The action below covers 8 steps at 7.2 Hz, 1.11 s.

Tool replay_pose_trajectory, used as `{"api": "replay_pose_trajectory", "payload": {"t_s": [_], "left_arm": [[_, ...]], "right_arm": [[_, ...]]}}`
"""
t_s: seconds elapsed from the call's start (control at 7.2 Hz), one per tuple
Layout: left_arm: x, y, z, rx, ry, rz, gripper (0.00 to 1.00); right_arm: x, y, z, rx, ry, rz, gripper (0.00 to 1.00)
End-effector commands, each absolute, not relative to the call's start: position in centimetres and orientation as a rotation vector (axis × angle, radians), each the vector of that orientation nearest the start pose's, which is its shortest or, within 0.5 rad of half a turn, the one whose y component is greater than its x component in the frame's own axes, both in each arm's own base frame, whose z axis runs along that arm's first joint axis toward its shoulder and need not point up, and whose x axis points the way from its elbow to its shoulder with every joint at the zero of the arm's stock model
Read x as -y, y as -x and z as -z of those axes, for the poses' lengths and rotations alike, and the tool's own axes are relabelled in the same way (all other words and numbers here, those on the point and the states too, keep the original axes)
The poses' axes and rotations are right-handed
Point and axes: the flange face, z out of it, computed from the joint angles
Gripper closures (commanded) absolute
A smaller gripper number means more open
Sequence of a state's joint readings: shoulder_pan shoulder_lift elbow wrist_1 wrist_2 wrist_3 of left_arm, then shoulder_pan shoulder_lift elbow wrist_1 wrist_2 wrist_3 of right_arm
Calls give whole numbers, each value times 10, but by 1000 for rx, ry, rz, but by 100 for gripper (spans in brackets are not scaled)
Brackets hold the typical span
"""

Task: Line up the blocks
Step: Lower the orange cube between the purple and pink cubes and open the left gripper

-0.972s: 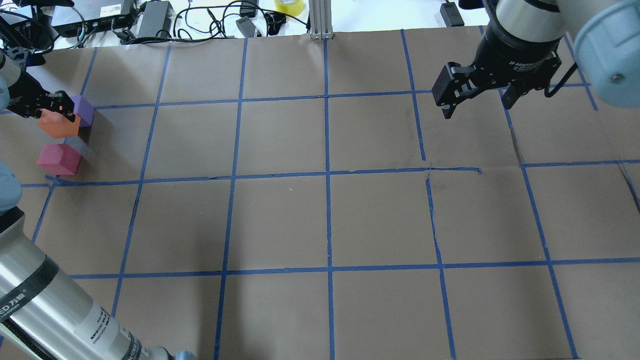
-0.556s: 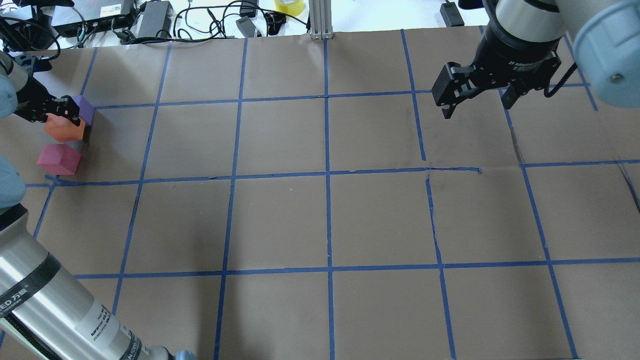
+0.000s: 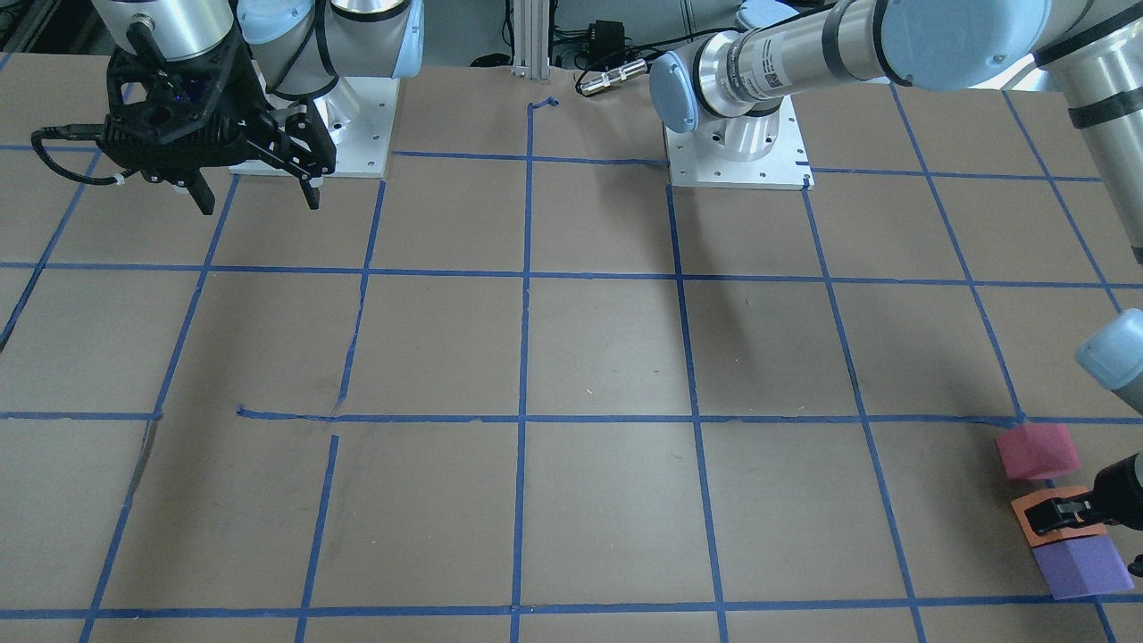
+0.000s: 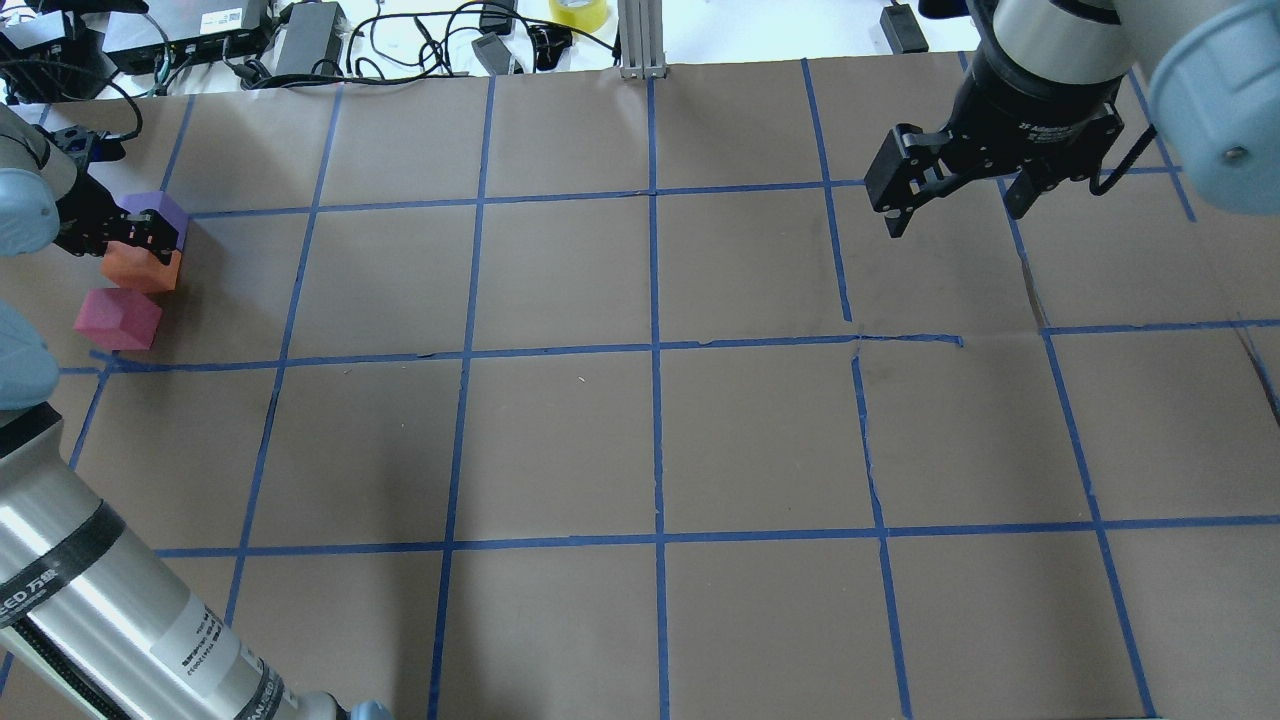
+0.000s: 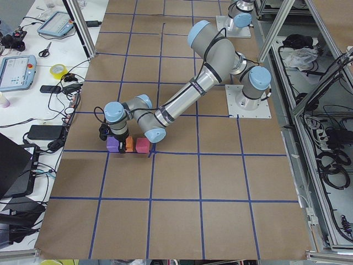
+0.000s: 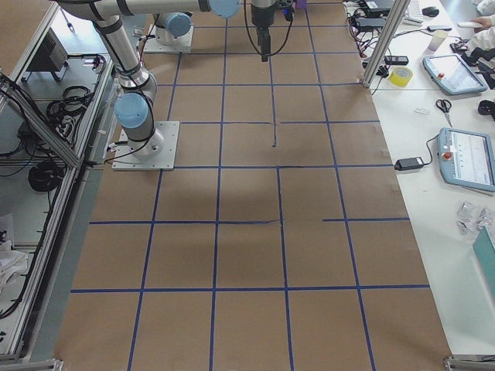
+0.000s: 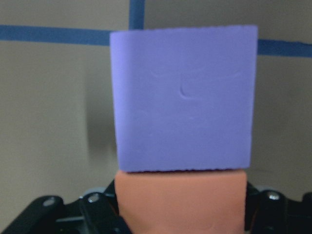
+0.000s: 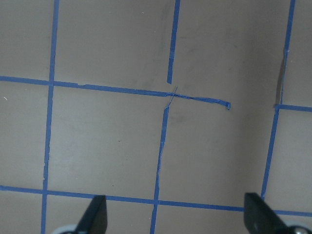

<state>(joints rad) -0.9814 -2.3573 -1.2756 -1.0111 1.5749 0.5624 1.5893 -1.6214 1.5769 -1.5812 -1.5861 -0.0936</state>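
Observation:
Three foam blocks sit at the table's far left in the overhead view: purple (image 4: 157, 210), orange (image 4: 140, 273) and pinkish-red (image 4: 117, 319). My left gripper (image 4: 140, 243) is shut on the orange block and holds it between the other two, against the purple one. In the left wrist view the orange block (image 7: 180, 200) sits between the fingers, with the purple block (image 7: 184, 97) touching it just ahead. The front view shows the pinkish-red (image 3: 1036, 451), orange (image 3: 1027, 534) and purple (image 3: 1082, 572) blocks in a row. My right gripper (image 4: 950, 205) is open and empty, hovering far right.
Brown paper with a blue tape grid (image 4: 655, 345) covers the table. Cables, power bricks and a tape roll (image 4: 578, 12) lie beyond the far edge. A metal post (image 4: 640, 40) stands at the far middle. The blocks lie close to the table's left edge.
My left gripper has carried the orange block a little rightward and lower, closer against the purple block. The pinkish-red block and right arm have not moved.

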Motion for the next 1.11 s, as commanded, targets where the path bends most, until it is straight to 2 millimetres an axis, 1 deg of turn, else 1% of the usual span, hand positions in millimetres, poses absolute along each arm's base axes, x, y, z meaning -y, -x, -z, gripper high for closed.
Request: {"api": "replay_pose_trajectory", "payload": {"t_s": [0.0, 0.14, 0.28, 0.56, 0.69, 0.83, 0.97], "left_arm": [[697, -306, -189, -3095, -40, 88, 100], [689, -302, -188, -3100, -40, 70, 100], [686, -301, -187, -3095, -44, 64, 100], [690, -304, -193, -3081, -110, 85, 100], [694, -306, -196, -3063, -116, 120, 100], [695, -307, -194, -3047, -160, 146, 100], [696, -307, -191, -3048, -160, 144, 100]], "right_arm": [[473, -140, -510, -3153, 176, 86, 0], [473, -140, -510, -3153, 176, 84, 0], [473, -140, -510, -3153, 176, 84, 0], [473, -141, -510, -3153, 178, 84, 0], [473, -141, -511, -3153, 178, 89, 0], [474, -140, -510, -3153, 176, 86, 0], [474, -140, -510, -3153, 176, 91, 0]]}}
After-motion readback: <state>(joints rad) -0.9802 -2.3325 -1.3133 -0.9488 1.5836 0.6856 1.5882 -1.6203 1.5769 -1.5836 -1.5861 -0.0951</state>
